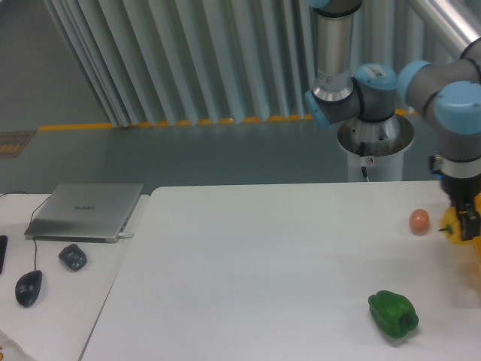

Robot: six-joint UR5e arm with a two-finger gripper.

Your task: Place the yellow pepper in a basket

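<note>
- The gripper [467,223] hangs at the far right edge of view, fingers closed around the yellow pepper [452,228], lifted clear of the table [248,278].
- The basket [476,252] barely shows here, just a yellow sliver at the right edge beside the pepper.
- Risk: release too soon and the pepper lands on the rim or the table and rolls off.
- The small orange ball [419,220] sits just left of the pepper; a low pass could knock it.
- The green pepper [393,313] lies nearer, well apart.
</note>
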